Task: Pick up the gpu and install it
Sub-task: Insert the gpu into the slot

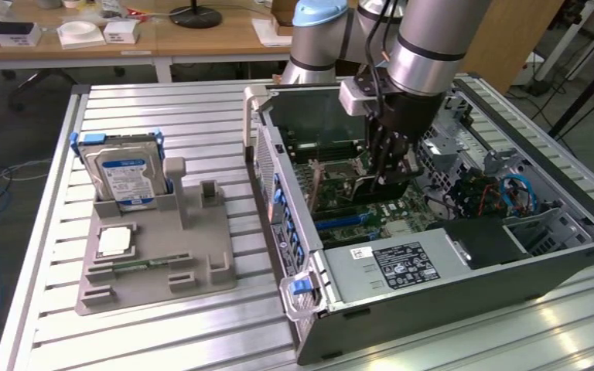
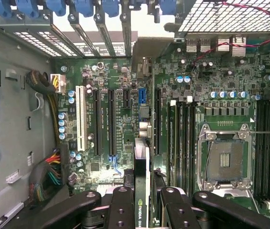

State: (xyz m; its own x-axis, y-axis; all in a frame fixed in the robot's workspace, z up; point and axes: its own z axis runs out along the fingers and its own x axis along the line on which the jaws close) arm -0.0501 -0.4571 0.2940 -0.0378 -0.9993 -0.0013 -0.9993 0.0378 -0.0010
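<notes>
The end effector (image 1: 384, 176) was closed on the gpu (image 2: 142, 167), holding it on edge inside the open computer case (image 1: 431, 309), over the motherboard (image 2: 221, 81) slots; contact was unclear.

The gpu (image 2: 142, 191) shows edge-on in the wrist view, a thin strip between the jaws. Both its faces are turned out of sight and its near end runs off the picture's edge. In the exterior view, at centre frame, the jaws and the arm (image 1: 426, 46) cover most of the card, and whether it touches a slot cannot be told. The arm is cut off at the top of the frame, the counter (image 1: 173, 340) at the bottom. Print on the hard drive (image 1: 127, 182) and on the power supply label (image 1: 401, 263) is too small to read.
</notes>
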